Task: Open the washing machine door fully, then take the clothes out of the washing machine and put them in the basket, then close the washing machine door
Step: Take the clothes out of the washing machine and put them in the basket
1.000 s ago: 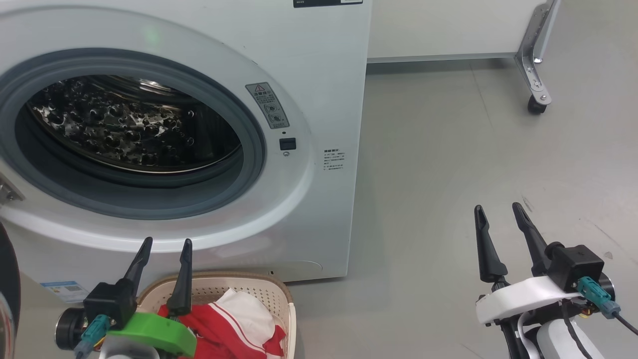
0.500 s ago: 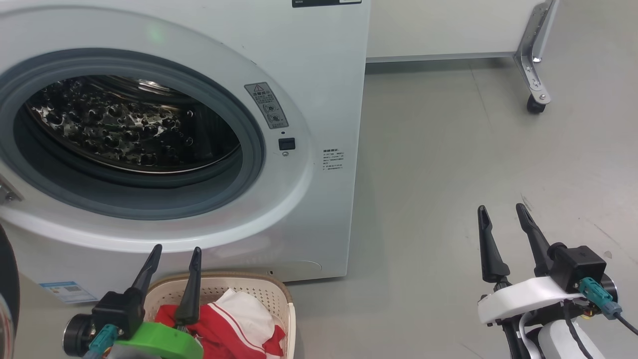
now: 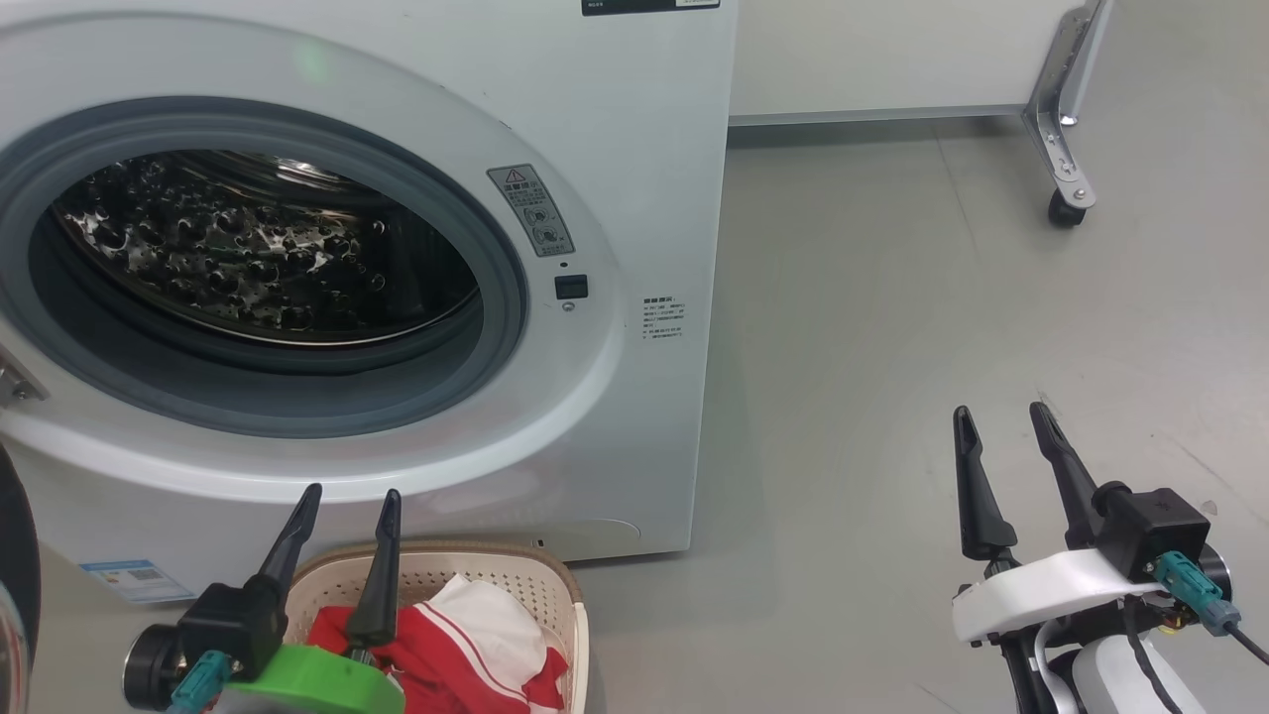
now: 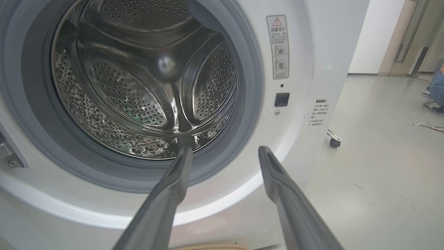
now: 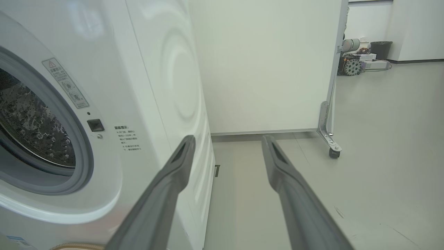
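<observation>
The white washing machine [image 3: 634,198] stands with its round opening uncovered, and the steel drum [image 4: 138,86] holds no fabric. A sliver of the washing machine door's black rim [image 3: 18,555] shows at the far left edge. The cream basket [image 3: 560,585] sits on the floor at the machine's foot, with the red and white clothes [image 3: 466,635] lying in it. My left gripper [image 3: 354,491] hangs open above the basket's left part, fingers pointing at the opening's lower edge [image 4: 225,149]. Out over the bare floor to the right, my right gripper [image 3: 998,408] is open and holds nothing [image 5: 228,137].
A white partition panel on a metal bracket with a castor [image 3: 1066,208] stands behind and to the right of the machine. Grey floor [image 3: 892,347] spreads to the right. A dark bin [image 5: 381,50] and equipment sit far back. Part of a person's leg [image 4: 437,86] shows at a distance.
My left gripper has shifted a little to the right over the basket. The right gripper has barely moved.
</observation>
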